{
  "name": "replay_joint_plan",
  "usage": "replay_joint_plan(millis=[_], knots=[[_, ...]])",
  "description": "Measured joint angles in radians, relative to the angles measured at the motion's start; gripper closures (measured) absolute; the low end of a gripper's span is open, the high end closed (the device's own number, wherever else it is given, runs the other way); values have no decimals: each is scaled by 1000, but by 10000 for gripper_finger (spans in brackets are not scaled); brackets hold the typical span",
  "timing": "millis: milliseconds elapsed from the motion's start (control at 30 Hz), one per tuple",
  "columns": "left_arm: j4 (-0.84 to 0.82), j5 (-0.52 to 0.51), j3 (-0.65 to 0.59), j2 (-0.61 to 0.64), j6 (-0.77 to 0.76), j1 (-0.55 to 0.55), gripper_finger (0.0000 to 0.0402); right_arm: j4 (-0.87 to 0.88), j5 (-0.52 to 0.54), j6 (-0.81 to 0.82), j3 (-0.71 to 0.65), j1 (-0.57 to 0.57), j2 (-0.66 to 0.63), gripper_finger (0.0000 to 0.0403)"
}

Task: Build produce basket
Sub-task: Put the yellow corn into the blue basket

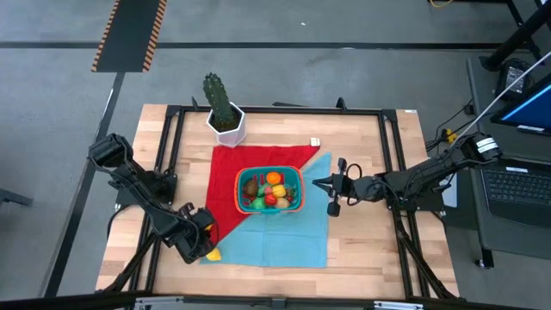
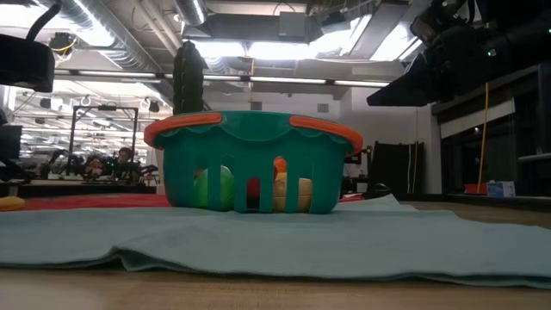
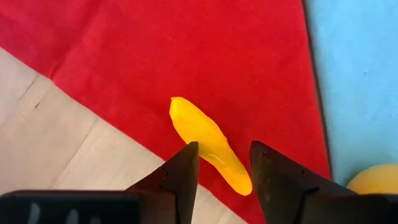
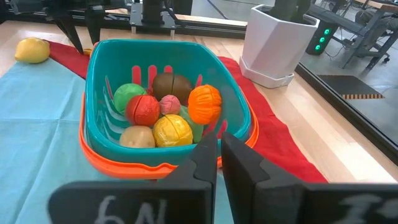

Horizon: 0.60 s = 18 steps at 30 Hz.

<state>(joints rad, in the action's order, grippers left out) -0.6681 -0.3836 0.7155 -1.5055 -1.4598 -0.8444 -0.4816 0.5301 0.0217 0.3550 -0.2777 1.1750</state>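
Left claw [image 3: 221, 163] at the counter's 7 o'clock, fingers partly apart straddling a long yellow toy banana [image 3: 208, 142] on the red cloth [image 3: 186, 56]; we see no grip. Right claw [image 4: 219, 155] at 3 o'clock, closed, empty. Teal slotted plastic basket with orange rim [image 1: 295, 176] sits centre, toy produce [image 4: 165, 112] inside.

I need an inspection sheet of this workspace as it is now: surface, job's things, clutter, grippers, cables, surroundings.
Surface: wooden table with overlapping red cloth and light blue cloth.
Job's things: teal plastic basket with orange rim holds several toy fruits; a yellow banana-shaped toy and a yellow round toy lie outside.
Clutter: white hexagonal cactus pot.
Grippers: left gripper open, straddling the banana-shaped toy; right gripper shut, beside the basket.
Cables: nothing seen on the table.
Surroundings: laptop right of the table.
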Motion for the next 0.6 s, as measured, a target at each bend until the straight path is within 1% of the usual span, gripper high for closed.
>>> replay_joint_plan(millis=[333,600], knots=[[11,6,0,0,1,38,282,0,0,3,0,0,0,377],[31,61,-42,3,-4,60,291,0,0,3,0,0,0,377]])
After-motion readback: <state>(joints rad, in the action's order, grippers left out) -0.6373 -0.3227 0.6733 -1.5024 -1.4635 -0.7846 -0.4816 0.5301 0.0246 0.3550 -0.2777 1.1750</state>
